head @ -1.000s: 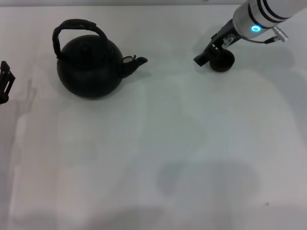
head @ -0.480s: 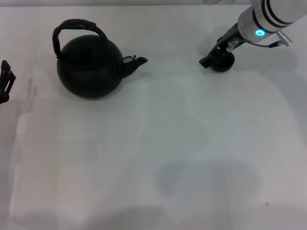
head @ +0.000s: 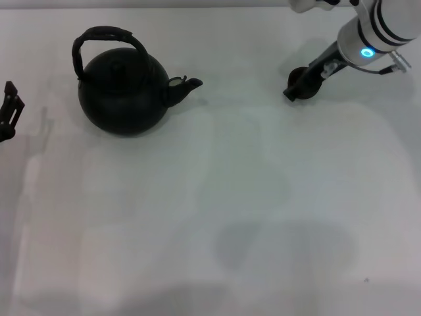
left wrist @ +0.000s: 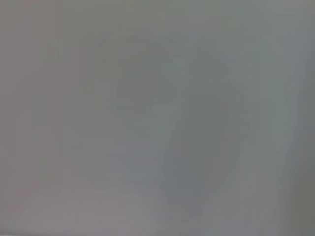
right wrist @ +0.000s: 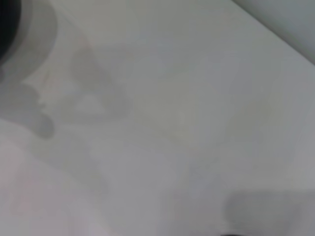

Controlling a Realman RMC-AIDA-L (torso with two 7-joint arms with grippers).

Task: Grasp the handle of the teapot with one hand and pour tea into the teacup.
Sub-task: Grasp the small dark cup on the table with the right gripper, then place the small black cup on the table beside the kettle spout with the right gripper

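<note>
A plain white bench (head: 217,197) fills the head view, matte and unmarked apart from soft grey shadows across its near half and a faint darker patch toward the near right. No walls or other parts of the room show.

The teapot (head: 123,89) stands upright on the far left of the bench, its short spout (head: 184,85) pointing toward the right side and its handle (head: 105,41) arched high over the lid.

Well apart from it, at the far right, the right tool (head: 294,89) reaches down from its white arm with a lit blue ring. It sits at the teacup (head: 306,84), which is largely hidden behind it, so whether it is clenched on the cup or released cannot be told.

The left tool (head: 8,110) rests at the left edge, away from the teapot; only part of it shows, and its state cannot be told.

The left wrist view gives only blank grey surface; the right wrist view shows pale bench with blurred shadows.
</note>
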